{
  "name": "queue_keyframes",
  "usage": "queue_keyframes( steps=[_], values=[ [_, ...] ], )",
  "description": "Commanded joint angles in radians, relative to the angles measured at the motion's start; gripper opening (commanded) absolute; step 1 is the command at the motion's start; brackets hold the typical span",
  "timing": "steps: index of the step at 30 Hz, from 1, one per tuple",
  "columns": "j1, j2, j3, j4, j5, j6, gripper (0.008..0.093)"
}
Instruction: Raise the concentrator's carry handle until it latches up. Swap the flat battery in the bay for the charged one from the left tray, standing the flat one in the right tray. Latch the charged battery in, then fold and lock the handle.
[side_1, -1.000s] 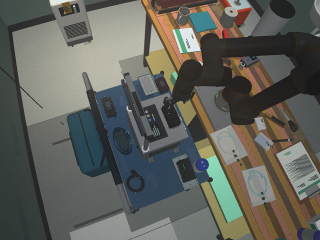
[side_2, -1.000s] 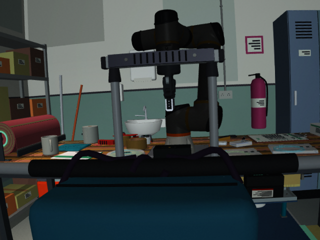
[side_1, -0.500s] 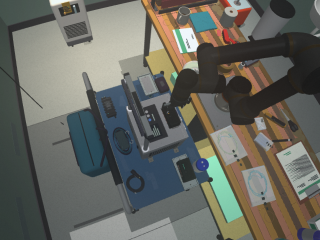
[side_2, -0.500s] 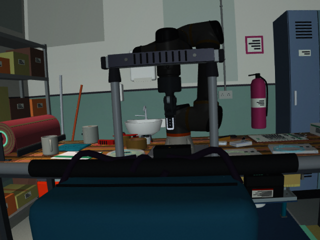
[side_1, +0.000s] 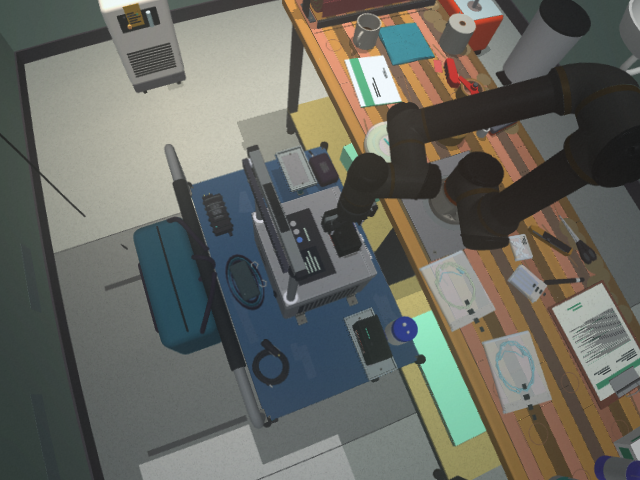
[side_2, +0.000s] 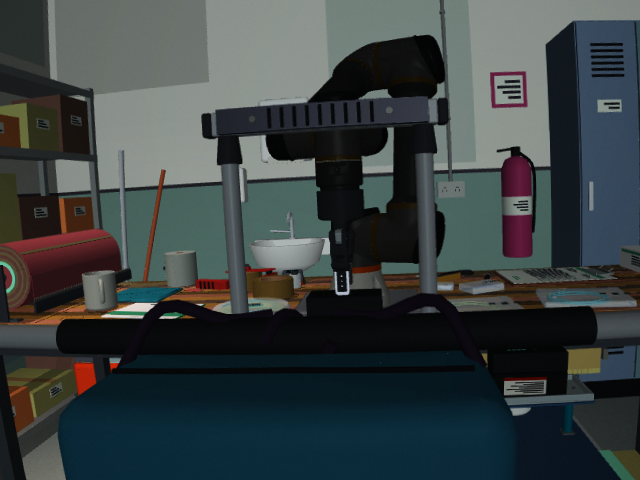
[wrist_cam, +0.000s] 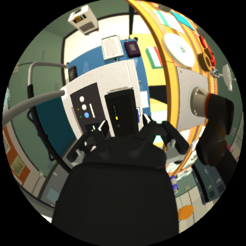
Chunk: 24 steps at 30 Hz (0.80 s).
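Note:
A black battery (side_1: 345, 242) (wrist_cam: 122, 112) sits in the bay on top of the grey concentrator (side_1: 315, 253) (wrist_cam: 100, 95), beside its dark control panel. The carry handle (side_1: 269, 204) (side_2: 323, 116) stands raised on its two posts. On the blue cart another battery (side_1: 371, 341) lies in a tray at one end, and an empty tray (side_1: 295, 168) (wrist_cam: 111, 47) lies at the other end. My gripper (side_1: 338, 227) (side_2: 341, 284) (wrist_cam: 123, 131) hangs straight down just above the battery in the bay, straddling its near end, and it is open and holds nothing.
The raised handle's posts (side_2: 232, 227) stand close on the far side of the concentrator top. The cart's push bar (side_2: 325, 330) and a teal bag (side_1: 168, 284) lie beyond. The cluttered workbench (side_1: 491, 258) runs along the arm's side. A blue-capped bottle (side_1: 402, 330) stands by the loaded tray.

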Motion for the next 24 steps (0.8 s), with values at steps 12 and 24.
queue_keyframes(
  steps=[12,24],
  values=[
    [0.000,0.007,0.008,-0.018,0.000,0.000,0.0830],
    [0.000,0.022,0.022,-0.046,0.000,0.000,0.0830]
  ],
)
